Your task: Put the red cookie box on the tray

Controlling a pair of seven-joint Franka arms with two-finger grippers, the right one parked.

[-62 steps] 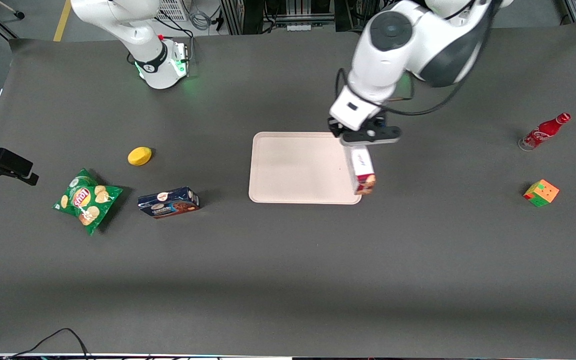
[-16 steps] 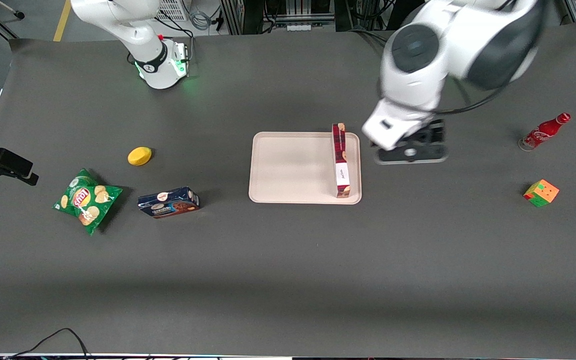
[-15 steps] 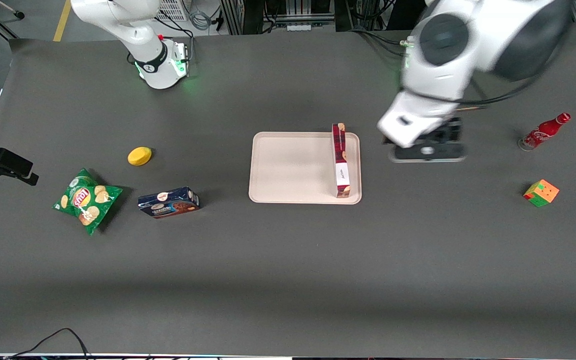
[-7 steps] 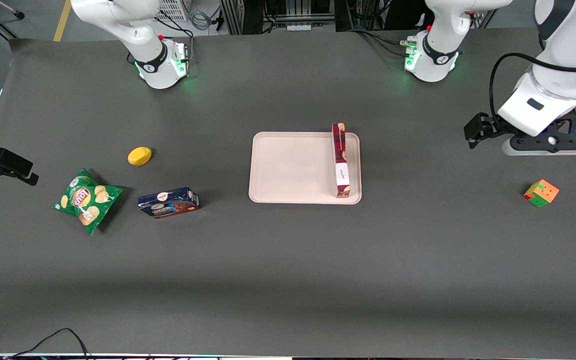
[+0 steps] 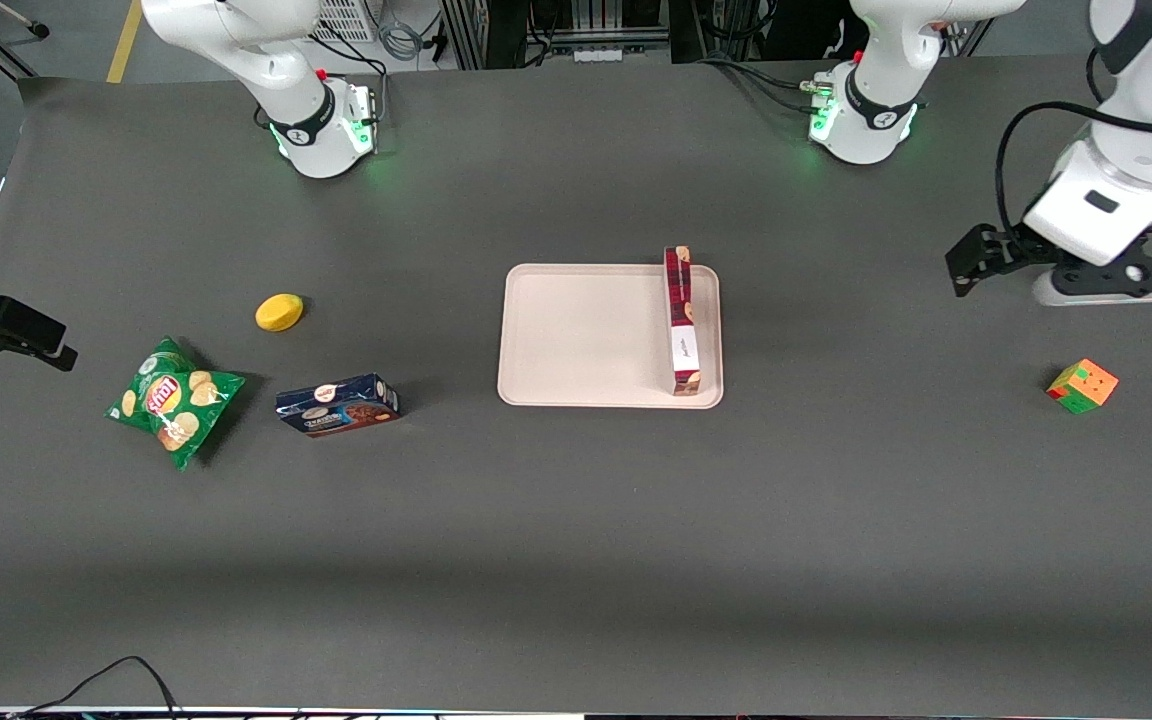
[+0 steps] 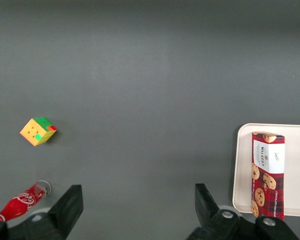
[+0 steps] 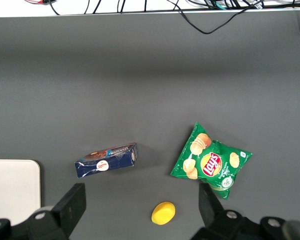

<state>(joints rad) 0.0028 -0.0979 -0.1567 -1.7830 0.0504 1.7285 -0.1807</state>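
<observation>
Red cookie box (image 5: 681, 322) is no longer in the jaws; the gripper (image 6: 135, 210) hangs with jaws apart and empty, high over the tabletop's working-arm end, near the soda bottle (image 6: 17, 204) and the colour cube (image 5: 1082, 386). The box stands on its narrow side along the tray (image 5: 586, 335)'s short edge, one end overhanging the rim. Likely risk: any bump could tip it off.

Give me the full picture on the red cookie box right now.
The red cookie box is a long, narrow dark-red tartan carton with a white label panel and cookie pictures. It lies on the tray, along the short edge nearest the working arm, its far end reaching the rim. Nothing else touches it. The hand is open, well away at the working arm's end of the table.
</observation>
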